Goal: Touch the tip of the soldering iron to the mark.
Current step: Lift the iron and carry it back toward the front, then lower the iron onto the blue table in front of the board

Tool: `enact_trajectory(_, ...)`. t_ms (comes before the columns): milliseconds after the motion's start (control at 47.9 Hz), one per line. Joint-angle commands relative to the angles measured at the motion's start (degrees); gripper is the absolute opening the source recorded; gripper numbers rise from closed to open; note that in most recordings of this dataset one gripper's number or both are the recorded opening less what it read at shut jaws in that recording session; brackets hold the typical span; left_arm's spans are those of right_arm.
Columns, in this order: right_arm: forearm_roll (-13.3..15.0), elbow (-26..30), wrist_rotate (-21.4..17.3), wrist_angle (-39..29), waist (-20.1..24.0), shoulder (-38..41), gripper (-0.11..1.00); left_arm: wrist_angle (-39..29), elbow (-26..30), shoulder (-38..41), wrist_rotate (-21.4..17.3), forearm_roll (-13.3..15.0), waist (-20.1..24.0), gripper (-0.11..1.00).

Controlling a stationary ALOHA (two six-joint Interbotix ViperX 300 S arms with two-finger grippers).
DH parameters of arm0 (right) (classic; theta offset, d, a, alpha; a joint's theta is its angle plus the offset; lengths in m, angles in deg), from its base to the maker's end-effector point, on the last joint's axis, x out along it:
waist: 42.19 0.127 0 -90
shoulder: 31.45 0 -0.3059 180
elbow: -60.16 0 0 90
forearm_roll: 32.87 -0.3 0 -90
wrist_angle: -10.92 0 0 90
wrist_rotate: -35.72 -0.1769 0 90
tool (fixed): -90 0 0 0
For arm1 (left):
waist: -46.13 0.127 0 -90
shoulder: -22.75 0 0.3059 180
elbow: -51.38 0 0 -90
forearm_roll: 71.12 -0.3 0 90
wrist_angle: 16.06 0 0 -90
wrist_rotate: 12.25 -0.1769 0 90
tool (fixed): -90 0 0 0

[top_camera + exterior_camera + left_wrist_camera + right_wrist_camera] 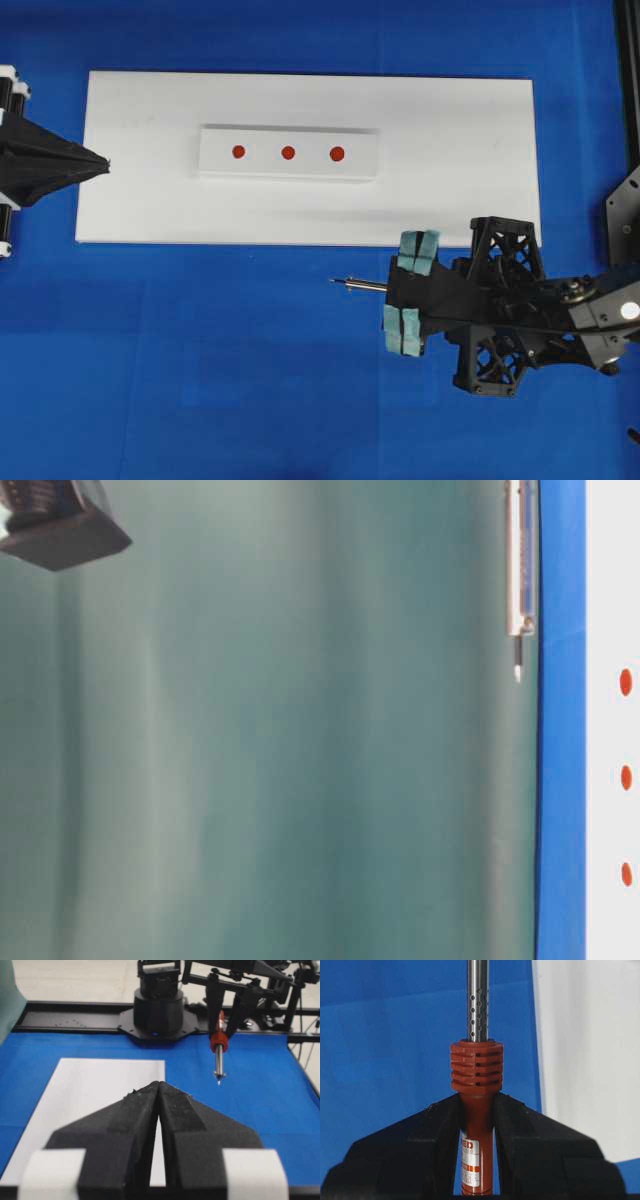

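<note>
Clamped between the black right gripper (477, 1125), whose jaws pinch its red-orange plastic handle, the slim soldering iron (477, 1075) aims its perforated silver shaft over blue cloth just off the flat white board's (140, 200) near right edge — well apart from the three round red marks (288, 152). Black left gripper (159, 1091) — pressed together, empty.

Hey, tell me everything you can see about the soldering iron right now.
The soldering iron has a glossy red-orange, plastic-looking handle with a ribbed collar and a white label. From it runs a thin silver metal shaft, perforated near the collar, ending in a pointed tip. The right hand clamps its handle. It hangs over the blue surface, beside the white board, touching nothing else.
</note>
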Motion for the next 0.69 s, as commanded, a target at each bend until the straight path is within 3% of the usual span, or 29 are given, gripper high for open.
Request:
enact_trajectory(0,0.5,1.5,-0.1,0.2,0.0,-0.6,0.06,0.5,0.6,0.2,0.1,-0.1,-0.2,0.00)
enact_trajectory(272,1.3,3.0,0.4,1.3,-1.7,2.4,0.06,0.5,0.5,0.2,0.1,-0.1,-0.2,0.00)
enact_trajectory(669,1.5,16.0,6.9,3.3,-5.4,13.9,0.06,0.5,0.6,0.1,0.1,-0.1,-0.2,0.00)
